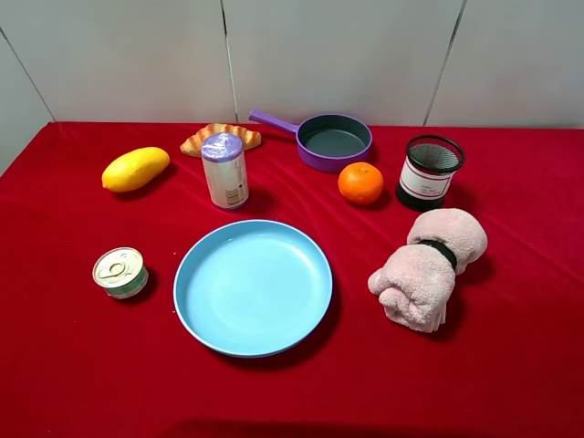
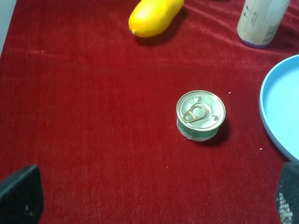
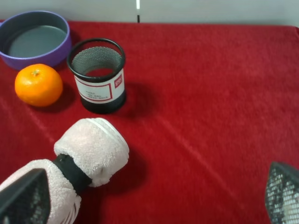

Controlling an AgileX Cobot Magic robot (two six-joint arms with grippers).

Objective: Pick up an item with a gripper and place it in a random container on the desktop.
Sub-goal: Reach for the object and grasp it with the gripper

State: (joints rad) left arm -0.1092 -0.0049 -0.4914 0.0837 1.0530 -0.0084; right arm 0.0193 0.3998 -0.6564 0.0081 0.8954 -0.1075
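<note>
Pale grey-white wall panels (image 1: 338, 55) with thin dark seams, evenly lit, behind the red-clothed table (image 1: 73, 383).

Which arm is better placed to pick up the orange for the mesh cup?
Right. The orange and mesh cup sit on the right of the desktop, both ahead of the open right gripper; the left gripper faces the tin can and mango.

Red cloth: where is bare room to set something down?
Free: the strip in front of the blue plate and towel; the right edge beside the mesh cup; the patch between mango and can. Crowded: the back, around pan, orange and cup.
</note>
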